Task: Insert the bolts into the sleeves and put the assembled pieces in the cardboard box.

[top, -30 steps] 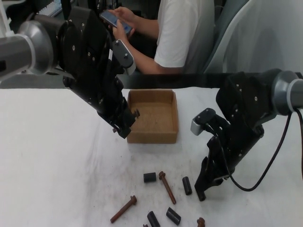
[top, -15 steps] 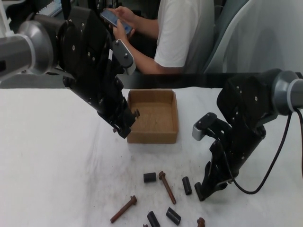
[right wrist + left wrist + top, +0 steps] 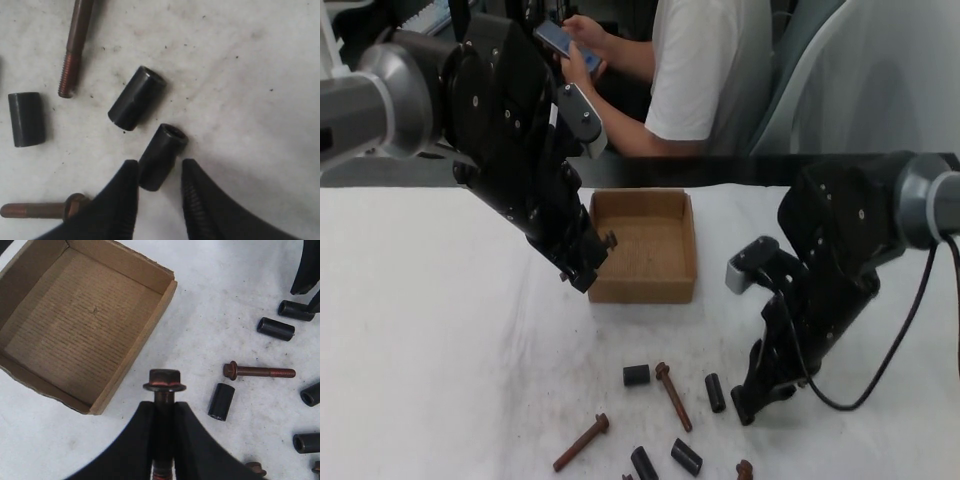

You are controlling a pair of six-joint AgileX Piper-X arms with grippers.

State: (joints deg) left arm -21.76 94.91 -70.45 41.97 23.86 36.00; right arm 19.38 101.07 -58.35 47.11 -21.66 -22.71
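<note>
Clamping a rusty bolt [image 3: 164, 390] by its shank, the left tool [image 3: 164, 409] hangs just beside the cardboard box [image 3: 135, 347], at the box's corner on the arms' side. The bolt's flanged head sticks out beyond the fingertips, close to the box wall. The right tool [image 3: 159, 172] sits well apart from the box, low over the white worktop [image 3: 250, 75]. Its fingers are spread and straddle one end of a black sleeve [image 3: 162, 156] lying flat; one finger touches the sleeve and a gap shows at the other. More sleeves [image 3: 137, 98] and loose bolts [image 3: 257, 372] lie scattered on the worktop, in front of the box.
</note>
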